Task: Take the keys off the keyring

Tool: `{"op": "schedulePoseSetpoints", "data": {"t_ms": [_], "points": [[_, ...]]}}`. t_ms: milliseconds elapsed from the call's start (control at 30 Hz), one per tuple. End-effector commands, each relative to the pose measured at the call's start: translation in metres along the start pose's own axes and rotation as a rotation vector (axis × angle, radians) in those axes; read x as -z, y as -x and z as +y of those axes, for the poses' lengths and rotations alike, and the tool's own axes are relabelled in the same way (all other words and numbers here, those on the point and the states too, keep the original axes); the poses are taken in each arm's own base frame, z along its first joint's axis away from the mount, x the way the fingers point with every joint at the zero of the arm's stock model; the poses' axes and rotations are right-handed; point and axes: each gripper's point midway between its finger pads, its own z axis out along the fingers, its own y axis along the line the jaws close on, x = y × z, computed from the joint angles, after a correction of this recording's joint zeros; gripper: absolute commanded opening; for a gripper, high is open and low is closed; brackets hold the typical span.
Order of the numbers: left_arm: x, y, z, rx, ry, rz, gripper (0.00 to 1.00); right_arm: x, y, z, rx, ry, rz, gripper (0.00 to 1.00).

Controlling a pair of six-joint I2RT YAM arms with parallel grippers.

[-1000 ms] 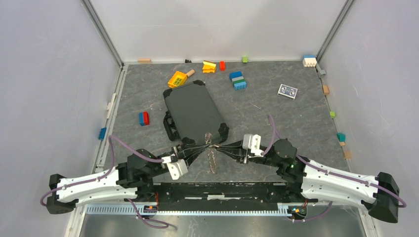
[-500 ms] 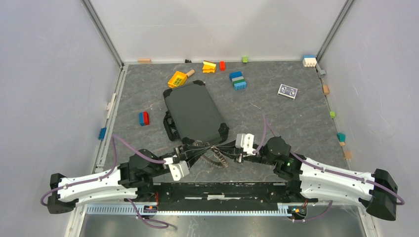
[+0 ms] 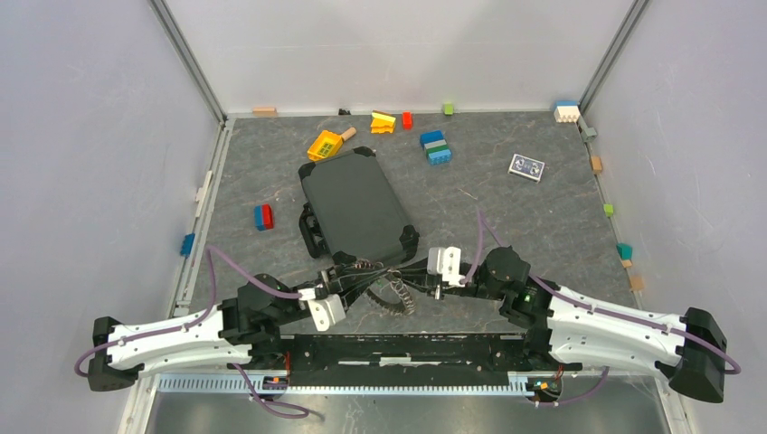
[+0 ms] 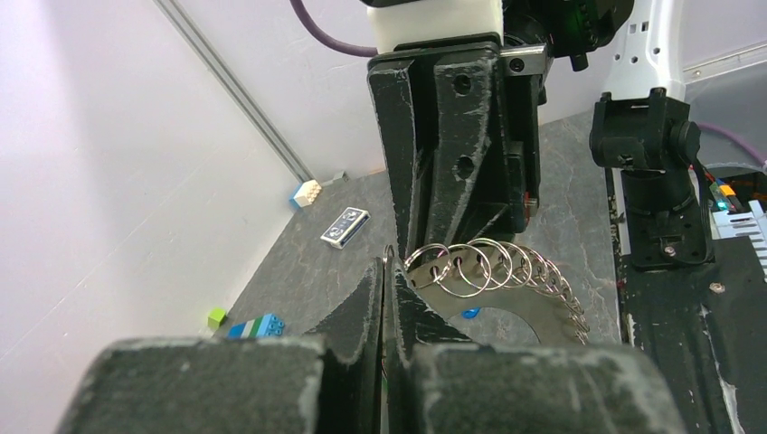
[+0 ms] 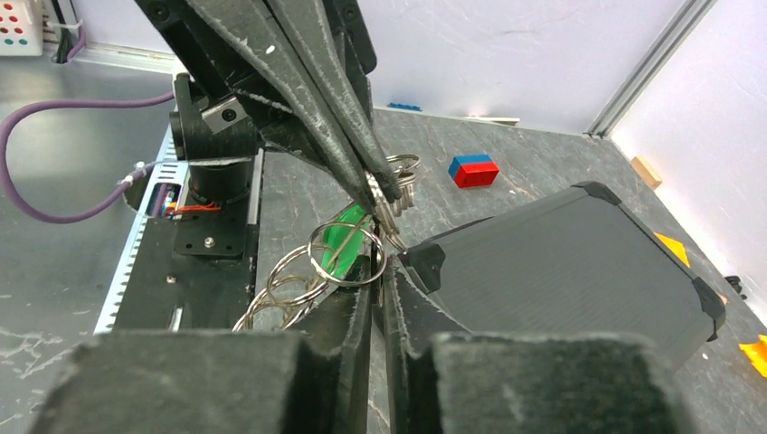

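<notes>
The keyring (image 3: 398,296) is a curled chain of thin metal loops with greyish keys (image 4: 506,298), and it hangs between my two grippers just in front of the dark case. My left gripper (image 3: 373,269) is shut, pinching a thin wire loop at its fingertips (image 4: 398,285). In the left wrist view the loops (image 4: 488,264) fan out to the right, and a blue key head (image 4: 470,314) shows below them. My right gripper (image 5: 378,271) is slightly open at a loop next to the green tag (image 5: 342,242). The left fingers (image 5: 353,154) meet it from above, with a few keys (image 5: 404,172) behind them.
A dark grey case (image 3: 355,206) lies right behind the grippers. A red and blue brick (image 3: 263,216) sits to its left and a yellow toy (image 3: 325,145) behind it. Blue-green bricks (image 3: 437,147) and a small card (image 3: 526,166) lie at the back right.
My right arm has moved left toward the left gripper. The key bunch, first hanging straight down between the grippers, now curls to the lower right. The left gripper stayed shut, but the right one has begun to open.
</notes>
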Motion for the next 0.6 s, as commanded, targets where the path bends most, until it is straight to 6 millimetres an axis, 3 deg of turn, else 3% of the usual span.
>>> {"op": "schedulePoseSetpoints", "data": {"t_ms": [0,100,167,400,567], "points": [[-0.001,0.028,0.012,0.038,0.046,-0.112,0.02,0.004,0.02,0.004,0.056,0.035,-0.034,0.19],[0.001,0.029,0.012,0.037,0.049,-0.116,0.02,0.012,0.021,0.001,0.096,0.013,-0.02,0.32],[0.002,0.03,0.013,0.035,0.052,-0.12,0.02,0.019,0.024,-0.001,0.127,-0.001,-0.021,0.35],[0.005,0.034,0.013,0.045,0.056,-0.147,0.02,0.038,0.046,-0.02,0.176,-0.121,-0.084,0.34],[0.005,0.038,0.011,0.05,0.049,-0.177,0.02,0.039,0.064,-0.017,0.148,-0.127,-0.183,0.33]]}}
